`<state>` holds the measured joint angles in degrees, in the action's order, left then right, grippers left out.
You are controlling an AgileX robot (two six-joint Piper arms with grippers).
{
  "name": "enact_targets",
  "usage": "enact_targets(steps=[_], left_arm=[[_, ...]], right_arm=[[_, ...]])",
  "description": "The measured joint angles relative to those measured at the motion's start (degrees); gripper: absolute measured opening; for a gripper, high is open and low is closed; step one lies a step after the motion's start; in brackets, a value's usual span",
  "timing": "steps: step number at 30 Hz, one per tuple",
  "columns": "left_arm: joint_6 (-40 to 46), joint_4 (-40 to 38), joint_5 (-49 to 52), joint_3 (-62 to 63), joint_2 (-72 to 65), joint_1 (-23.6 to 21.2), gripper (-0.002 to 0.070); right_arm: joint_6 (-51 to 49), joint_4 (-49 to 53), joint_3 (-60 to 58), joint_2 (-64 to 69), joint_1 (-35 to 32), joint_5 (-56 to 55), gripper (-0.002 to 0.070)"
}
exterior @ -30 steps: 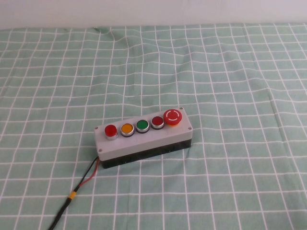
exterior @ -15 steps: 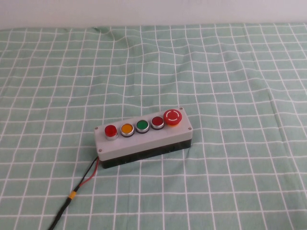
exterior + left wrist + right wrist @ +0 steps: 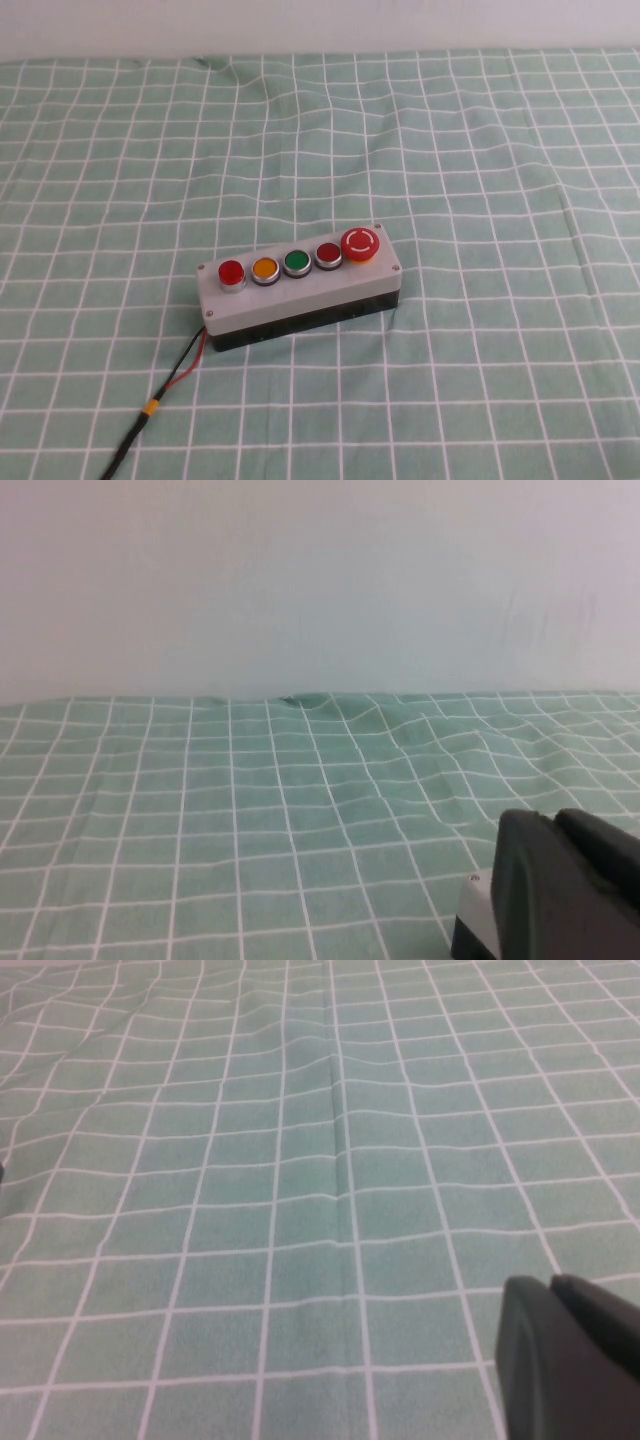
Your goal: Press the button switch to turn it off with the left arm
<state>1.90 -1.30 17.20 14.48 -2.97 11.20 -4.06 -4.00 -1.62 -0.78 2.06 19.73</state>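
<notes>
The button switch (image 3: pixel 231 272) is a small bright-red round button with a silver ring. It sits at the left end of the button row on the grey box (image 3: pixel 300 292), mid-table in the high view. Neither arm shows in the high view. In the left wrist view my left gripper (image 3: pixel 555 822) is shut and empty, its black fingers pressed together. A corner of the grey box (image 3: pixel 470 912) shows just beside them, and the button is hidden there. In the right wrist view my right gripper (image 3: pixel 552 1285) is shut and empty above bare cloth.
Along the row to the right stand an orange button (image 3: pixel 264 269), a green button (image 3: pixel 296 263), a darker red button (image 3: pixel 328 255) and a large red mushroom button (image 3: pixel 360 244). Red and black wires (image 3: pixel 175 372) run from the box toward the front left. The green checked cloth (image 3: pixel 480 170) is wrinkled at the back.
</notes>
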Motion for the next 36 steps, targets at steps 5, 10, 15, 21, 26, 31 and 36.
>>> enact_targets(steps=[5, 10, 15, 21, 26, 31, 36], left_arm=[[0.0, 0.13, -7.22, -10.6, 1.52, 0.0, -0.0002], [-0.23, 0.13, -5.64, -15.72, 2.25, -0.88, -0.0002], [-0.61, 0.34, 3.15, -15.95, 3.41, -4.09, -0.0002], [-0.98, 0.58, 4.98, -15.95, 3.63, -6.22, -0.0002], [-1.01, 0.58, 4.98, -15.95, 3.63, -6.22, -0.0002], [-1.01, 0.58, 4.98, -15.95, 3.63, -6.22, -0.0002], [-1.01, 0.58, 4.98, -15.95, 3.63, -6.22, -0.0002]], right_arm=[[0.0, 0.0, 0.0, 0.0, 0.0, 0.0, -0.0017], [0.0, 0.0, 0.0, 0.0, 0.0, 0.0, -0.0017], [0.0, 0.0, 0.0, 0.0, 0.0, 0.0, -0.0017], [0.0, 0.0, 0.0, 0.0, 0.0, 0.0, -0.0017], [0.0, 0.0, 0.0, 0.0, 0.0, 0.0, -0.0017], [0.0, 0.0, 0.0, 0.0, 0.0, 0.0, -0.0017], [0.0, 0.0, 0.0, 0.0, 0.0, 0.0, -0.0017]])
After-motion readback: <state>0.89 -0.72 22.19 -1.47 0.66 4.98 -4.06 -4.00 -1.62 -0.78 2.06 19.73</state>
